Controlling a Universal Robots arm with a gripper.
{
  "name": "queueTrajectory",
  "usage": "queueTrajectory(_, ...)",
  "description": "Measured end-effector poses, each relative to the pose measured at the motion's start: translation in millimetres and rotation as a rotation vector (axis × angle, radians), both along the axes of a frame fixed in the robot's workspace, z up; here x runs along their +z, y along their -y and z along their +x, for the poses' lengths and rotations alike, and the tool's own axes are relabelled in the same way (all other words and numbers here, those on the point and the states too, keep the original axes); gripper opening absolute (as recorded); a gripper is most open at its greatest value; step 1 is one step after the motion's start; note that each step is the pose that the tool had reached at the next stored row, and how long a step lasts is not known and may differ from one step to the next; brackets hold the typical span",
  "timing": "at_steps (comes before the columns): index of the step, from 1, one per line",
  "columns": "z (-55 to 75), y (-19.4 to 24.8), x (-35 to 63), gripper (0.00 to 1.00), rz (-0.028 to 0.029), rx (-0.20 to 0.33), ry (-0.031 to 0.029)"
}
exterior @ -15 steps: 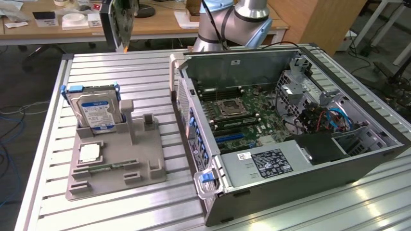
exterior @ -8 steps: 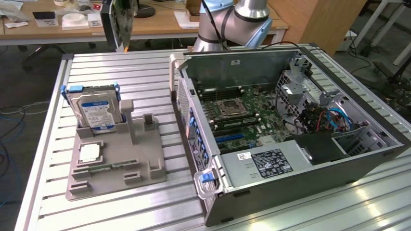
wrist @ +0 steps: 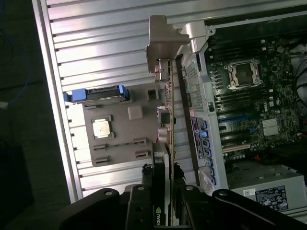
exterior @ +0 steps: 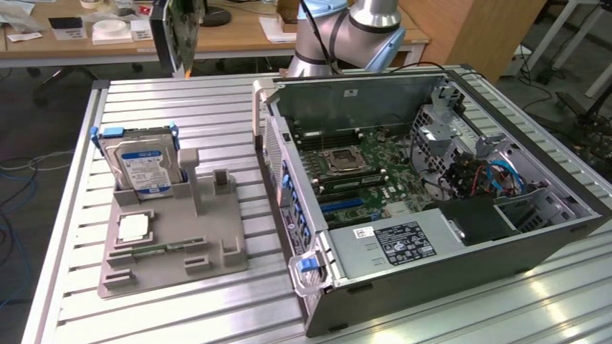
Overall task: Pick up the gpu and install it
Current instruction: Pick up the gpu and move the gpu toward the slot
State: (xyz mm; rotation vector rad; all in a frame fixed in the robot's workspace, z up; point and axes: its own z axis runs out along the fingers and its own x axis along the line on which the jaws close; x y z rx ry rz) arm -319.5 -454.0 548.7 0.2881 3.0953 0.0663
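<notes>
gpu (wrist: 170,120) clamped in the claw (wrist: 167,175) above the bench (wrist: 105,52)

The claw's fingers (wrist: 152,184) are closed on the gpu's near end, with the card edge-on between them. Its silvery bracket (wrist: 163,40) sits at the end farthest from the claw. Well below the claw, the gray parts holder (wrist: 120,139) with the hard drive (wrist: 96,94) lies to one side of the card and the open computer case (wrist: 249,96) to the other.
</notes>
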Motion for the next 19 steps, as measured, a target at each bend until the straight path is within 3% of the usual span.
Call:
queueTrajectory(10, 1.1, 0.0, -2.2, 0.27, 0.0000, 0.092, 0.0001)
queueTrajectory(19, 9.3, -0.1, -2.7, 0.27, 0.0000, 0.093, 0.0000)
